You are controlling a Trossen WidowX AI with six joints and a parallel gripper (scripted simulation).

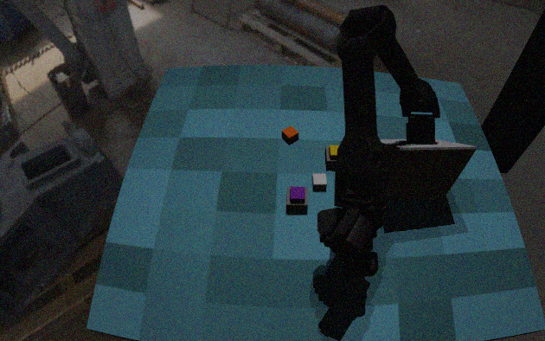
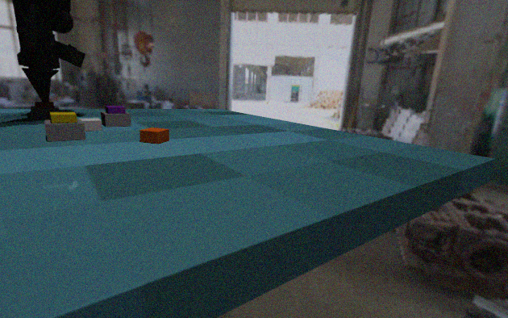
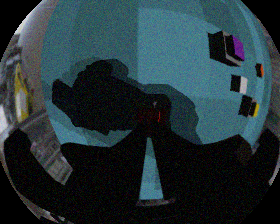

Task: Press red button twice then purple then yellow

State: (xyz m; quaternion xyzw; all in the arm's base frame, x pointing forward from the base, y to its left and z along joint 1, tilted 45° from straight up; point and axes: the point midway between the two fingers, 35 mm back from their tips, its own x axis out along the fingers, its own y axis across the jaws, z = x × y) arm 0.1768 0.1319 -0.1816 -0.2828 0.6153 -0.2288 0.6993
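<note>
My gripper (image 2: 43, 104) (image 3: 148, 123) is shut and points straight down onto the red button (image 3: 157, 106), of which only a dim red sliver shows between the fingertips in the wrist view. In the top view the arm hides both the fingertips and the red button. The purple button (image 1: 298, 193) (image 2: 115, 109) (image 3: 237, 47) stands on its grey base a short way from the gripper. The yellow button (image 1: 334, 150) (image 2: 63, 117) (image 3: 255, 108) stands farther back, partly behind the arm in the top view.
A white block (image 1: 319, 179) (image 2: 90, 123) (image 3: 237, 83) lies between the purple and yellow buttons. An orange block (image 1: 290, 133) (image 2: 154, 135) lies beyond them. The arm's brown base box (image 1: 428, 169) stands on the teal checkered table (image 1: 186, 260) (image 2: 214, 194).
</note>
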